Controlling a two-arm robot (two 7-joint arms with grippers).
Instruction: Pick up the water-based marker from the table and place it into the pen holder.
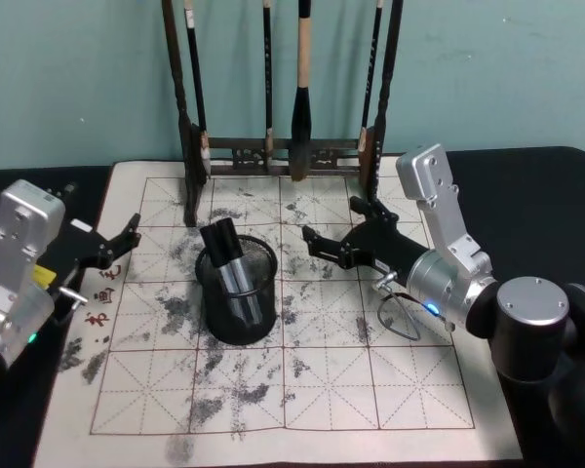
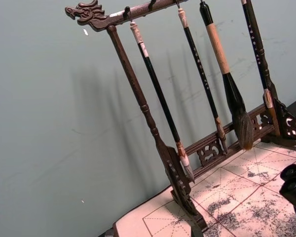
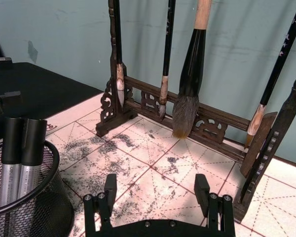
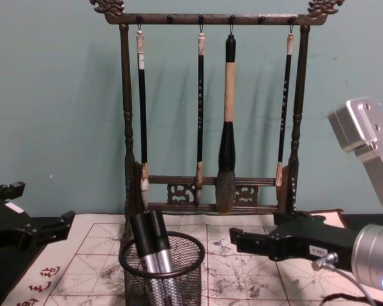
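R pincer [image 1: 337, 232] agape beside mesh holder [image 1: 238, 292]

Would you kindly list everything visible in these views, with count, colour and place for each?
table: one, dark, under everything.
calligraphy mat: one, cream with red grid lines and grey ink stains, spread over the table.
pen holder: one, black wire mesh, left of the mat's centre.
markers: two, black caps and silver barrels, standing in the pen holder.
brush rack: one, dark wood, at the mat's far edge by the teal wall.
brushes: four, hanging from the rack.
left gripper: black, open, over the mat's left edge.
right gripper: black, open and empty, to the right of the pen holder.
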